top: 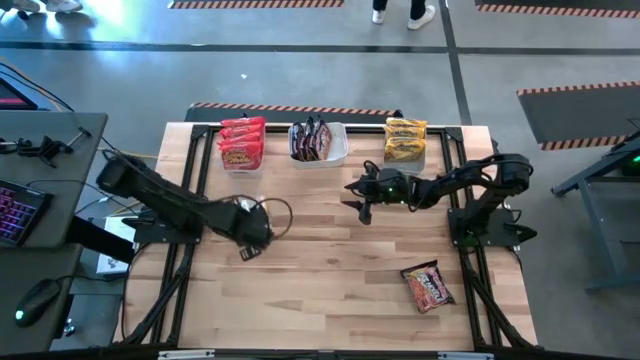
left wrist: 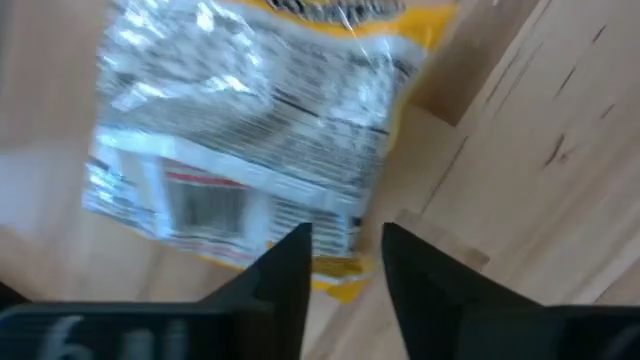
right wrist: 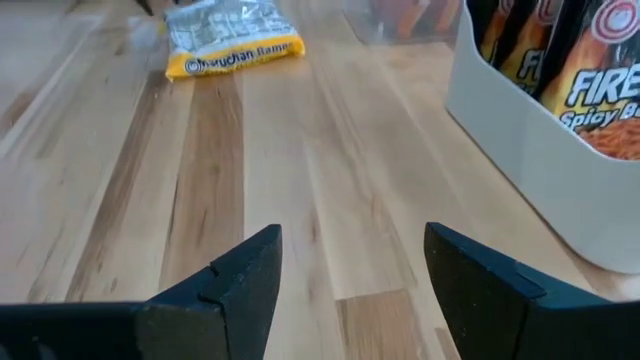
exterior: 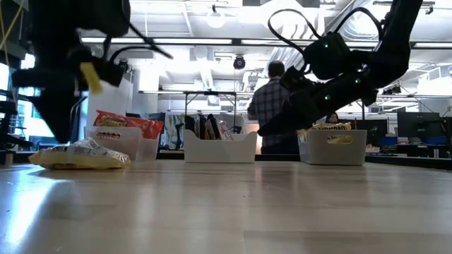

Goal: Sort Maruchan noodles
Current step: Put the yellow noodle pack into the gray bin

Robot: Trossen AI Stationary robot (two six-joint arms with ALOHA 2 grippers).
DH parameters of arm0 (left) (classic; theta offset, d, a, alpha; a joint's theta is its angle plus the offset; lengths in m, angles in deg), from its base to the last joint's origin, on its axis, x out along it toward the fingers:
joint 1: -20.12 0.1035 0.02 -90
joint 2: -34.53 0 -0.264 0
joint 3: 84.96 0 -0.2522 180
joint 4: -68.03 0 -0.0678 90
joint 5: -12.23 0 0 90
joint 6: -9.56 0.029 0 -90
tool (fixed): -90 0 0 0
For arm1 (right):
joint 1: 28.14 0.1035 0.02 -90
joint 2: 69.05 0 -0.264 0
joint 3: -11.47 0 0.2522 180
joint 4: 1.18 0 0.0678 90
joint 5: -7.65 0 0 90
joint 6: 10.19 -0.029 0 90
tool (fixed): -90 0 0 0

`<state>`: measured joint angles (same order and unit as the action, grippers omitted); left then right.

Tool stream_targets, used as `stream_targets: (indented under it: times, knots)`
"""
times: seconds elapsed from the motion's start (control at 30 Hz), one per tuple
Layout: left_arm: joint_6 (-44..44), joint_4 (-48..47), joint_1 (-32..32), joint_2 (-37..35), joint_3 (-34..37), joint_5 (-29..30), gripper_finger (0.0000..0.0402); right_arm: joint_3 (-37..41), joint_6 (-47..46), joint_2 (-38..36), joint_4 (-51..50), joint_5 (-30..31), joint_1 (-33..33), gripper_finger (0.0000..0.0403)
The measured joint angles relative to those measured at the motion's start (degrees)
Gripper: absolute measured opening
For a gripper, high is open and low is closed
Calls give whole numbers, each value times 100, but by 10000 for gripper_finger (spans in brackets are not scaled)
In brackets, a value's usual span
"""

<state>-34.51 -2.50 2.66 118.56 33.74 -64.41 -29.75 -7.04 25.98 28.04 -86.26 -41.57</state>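
Left arm over a yellow packet, right arm empty by the tubs.
The left gripper hung with fingers narrowly parted above the yellow packet on the table; the right gripper was partly open, holding nothing, beside the middle tub. A red packet lay near the table's right front.

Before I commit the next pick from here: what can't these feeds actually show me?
- Yellow packet: in the high view the left arm covers it; in the left wrist view it is blurred, its label unreadable.
- Left pincer: open, with nothing between its fingers; touching the packet or not, unclear.
- Middle tub: count of dark packets too small to tell; the right wrist view cuts the tub off.
- Loose red packet: only in the high view, print unreadable.
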Motion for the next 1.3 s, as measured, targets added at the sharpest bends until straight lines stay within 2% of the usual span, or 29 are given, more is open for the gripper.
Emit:
stream_targets:
  times: [0.2,0.33,0.47,0.73,1.03,1.3]
  knots:
    - [-385,42,-150,676,-8,-60,180,11,30,14,8,2,0,229]
    - [-384,30,-145,1044,-6,51,193,13,30,14,-1,2,0,229]
    - [-208,17,-156,1202,-26,177,158,15,32,14,2,2,0,229]
    - [126,-178,-148,1011,-110,710,13,17,-17,14,157,7,0,229]
    - [462,-327,-14,238,-161,964,2,-25,-442,14,470,20,70,235]
    - [733,120,262,-899,-161,1098,1,-831,-446,19,118,-5,460,286]
